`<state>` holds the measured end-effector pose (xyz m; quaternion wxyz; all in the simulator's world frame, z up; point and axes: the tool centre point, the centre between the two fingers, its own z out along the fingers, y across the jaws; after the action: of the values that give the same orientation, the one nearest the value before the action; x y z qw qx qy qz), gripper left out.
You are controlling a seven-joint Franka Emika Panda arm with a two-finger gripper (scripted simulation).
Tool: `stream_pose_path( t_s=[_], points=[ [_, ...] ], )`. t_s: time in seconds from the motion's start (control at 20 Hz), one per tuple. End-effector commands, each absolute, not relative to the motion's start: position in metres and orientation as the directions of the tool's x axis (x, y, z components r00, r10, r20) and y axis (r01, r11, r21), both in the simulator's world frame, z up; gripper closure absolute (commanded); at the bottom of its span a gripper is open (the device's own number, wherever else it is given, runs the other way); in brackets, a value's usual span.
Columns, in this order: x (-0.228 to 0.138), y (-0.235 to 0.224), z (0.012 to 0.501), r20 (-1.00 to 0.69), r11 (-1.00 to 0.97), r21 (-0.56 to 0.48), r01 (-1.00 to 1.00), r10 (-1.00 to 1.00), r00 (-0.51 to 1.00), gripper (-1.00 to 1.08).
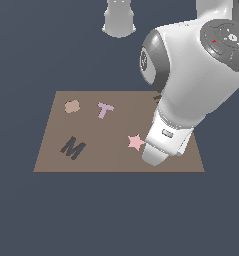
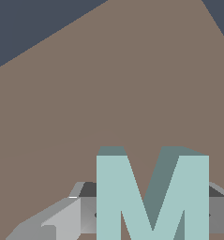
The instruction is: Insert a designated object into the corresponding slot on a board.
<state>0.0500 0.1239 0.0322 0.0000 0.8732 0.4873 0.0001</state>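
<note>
The claw (image 2: 153,216) grips the M block (image 2: 152,197): in the wrist view its grey fingers (image 2: 66,218) show on either flank of the letter, pressed to its outer sides, and the block sits between them over bare board. In the exterior view the claw and block are hidden behind the arm (image 1: 191,85), which hangs over the board's (image 1: 118,160) corner at that view's right, near the pink star (image 1: 136,142). The M slot (image 1: 73,148) lies well apart from there, toward the exterior view's left, with the lilac T (image 1: 105,110) and a tan blob (image 1: 72,106) beyond it. The block looks rigid and light, a thick slab with flat, parallel outer walls, so I judge the hold across those walls sound; smooth faces may slip or twist if squeezed off-centre, and a stiff letter in a same-sized recess probably needs close alignment of angle before lowering.
</note>
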Motion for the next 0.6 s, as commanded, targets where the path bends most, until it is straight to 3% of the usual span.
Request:
stream_pose_path(
  t_s=[0.0,0.55],
  points=[
    [0.041,0.113,0.033,0.0,-0.461,0.001,0.887,0.887,0.461,1.08],
    [0.01,0.054,0.035,0.0,-0.119,0.001,0.993,0.993,0.119,1.08]
  ],
)
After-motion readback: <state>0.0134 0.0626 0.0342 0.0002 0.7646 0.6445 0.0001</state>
